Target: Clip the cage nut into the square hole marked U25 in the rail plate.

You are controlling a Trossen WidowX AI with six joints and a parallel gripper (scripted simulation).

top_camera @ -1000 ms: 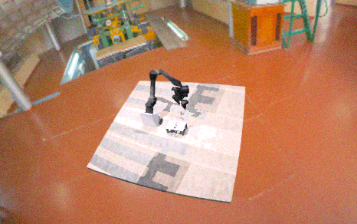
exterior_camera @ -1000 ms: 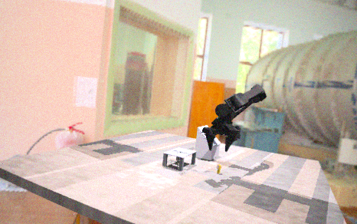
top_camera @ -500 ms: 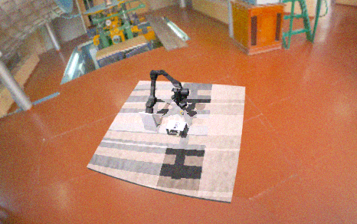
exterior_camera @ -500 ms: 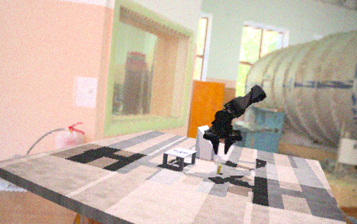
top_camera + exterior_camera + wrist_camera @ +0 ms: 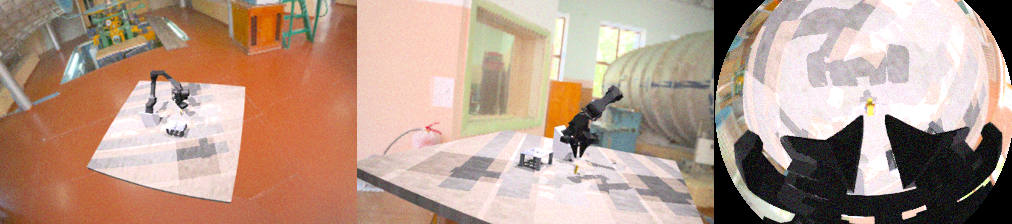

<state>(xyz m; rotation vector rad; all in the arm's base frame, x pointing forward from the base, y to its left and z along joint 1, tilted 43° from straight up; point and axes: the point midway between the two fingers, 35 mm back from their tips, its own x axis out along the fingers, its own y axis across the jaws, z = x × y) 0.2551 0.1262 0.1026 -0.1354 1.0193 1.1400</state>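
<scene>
The pale patchwork table [image 5: 203, 188] [image 5: 472, 193] [image 5: 934, 60] fills the lower half of the exterior view. The black arm [image 5: 152, 90] [image 5: 604, 104] reaches down right of that frame's centre. Left of it, near mid-frame, stands the small white-topped stand [image 5: 176, 128] [image 5: 536, 153]. The gripper [image 5: 184, 107] [image 5: 578, 156] [image 5: 874, 117] is partly open, holding nothing. The yellow nut [image 5: 181, 113] [image 5: 576, 169] [image 5: 870, 106], seemingly upright though blurred, sits on the table below the fingertips, at the wrist view's middle
</scene>
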